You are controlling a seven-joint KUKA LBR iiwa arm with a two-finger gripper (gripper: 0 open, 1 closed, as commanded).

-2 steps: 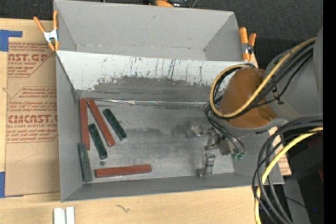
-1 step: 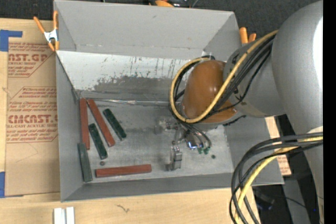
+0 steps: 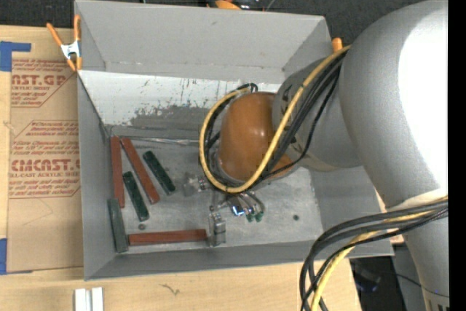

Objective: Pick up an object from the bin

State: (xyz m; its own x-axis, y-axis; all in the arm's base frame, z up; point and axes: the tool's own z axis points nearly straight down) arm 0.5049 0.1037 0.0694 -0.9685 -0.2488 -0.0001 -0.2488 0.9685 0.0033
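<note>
Bin [image 3: 191,40] of grey metal in the camera view, its scuffed floor carrying a few slim bars, all lying flat. The arm comes in from the right, its orange cover [image 3: 246,133] looped by yellow and black cables [image 3: 209,129]. The end effector [image 3: 231,218] hangs low over the floor's front middle. Whether it is apart or together I cannot tell. A metal part of it sits at the right end of a red-brown bar [image 3: 166,236] that lies along the front wall, and nothing is visibly clamped. At the left lie two more red-brown bars [image 3: 117,171], two dark green bars [image 3: 158,172] and a grey-green bar [image 3: 116,225] by the front left corner.
</note>
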